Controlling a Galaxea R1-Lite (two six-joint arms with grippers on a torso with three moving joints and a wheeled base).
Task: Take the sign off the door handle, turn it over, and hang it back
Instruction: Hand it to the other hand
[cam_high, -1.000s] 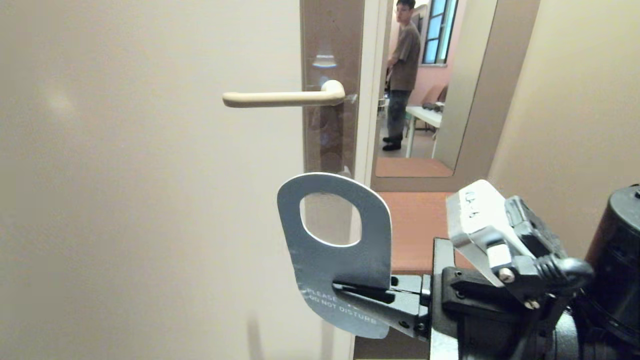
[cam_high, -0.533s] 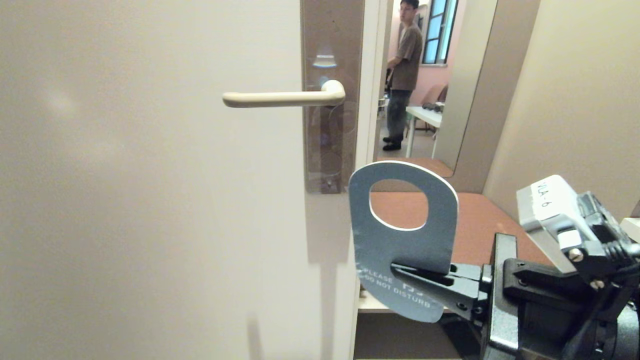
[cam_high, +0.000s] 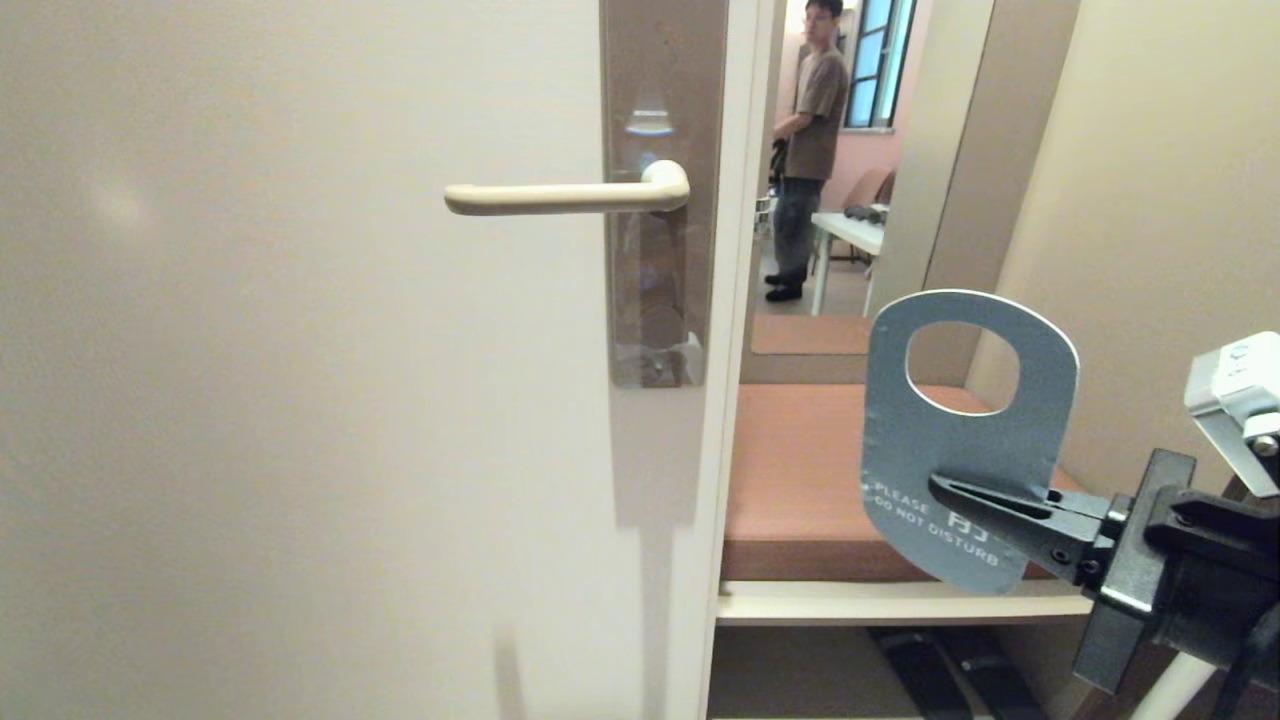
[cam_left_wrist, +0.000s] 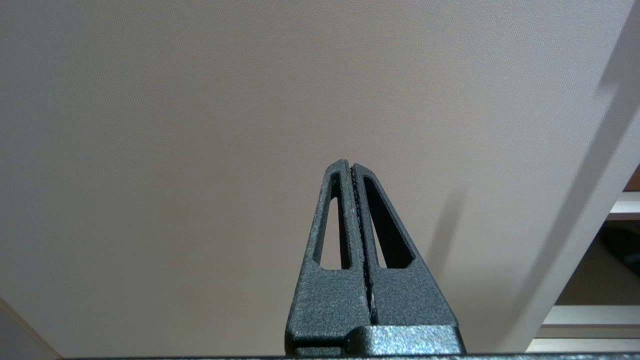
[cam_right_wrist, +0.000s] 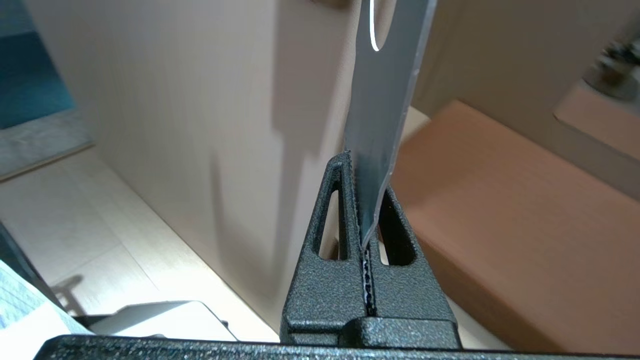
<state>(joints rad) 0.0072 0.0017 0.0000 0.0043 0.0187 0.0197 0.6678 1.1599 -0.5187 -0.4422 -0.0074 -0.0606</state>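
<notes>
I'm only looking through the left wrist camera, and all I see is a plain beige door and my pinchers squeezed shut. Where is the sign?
Observer: The right gripper is shut on the sign, holding it upright to the right of the door handle and lower down.
Operator: Which side is showing?
Observer: The slate-blue side faces the head camera. It reads PLEASE DO NOT DISTURB.
Operator: Is anything hanging on the handle?
Observer: No, the door handle is bare, and the sign is well clear of it.
</notes>
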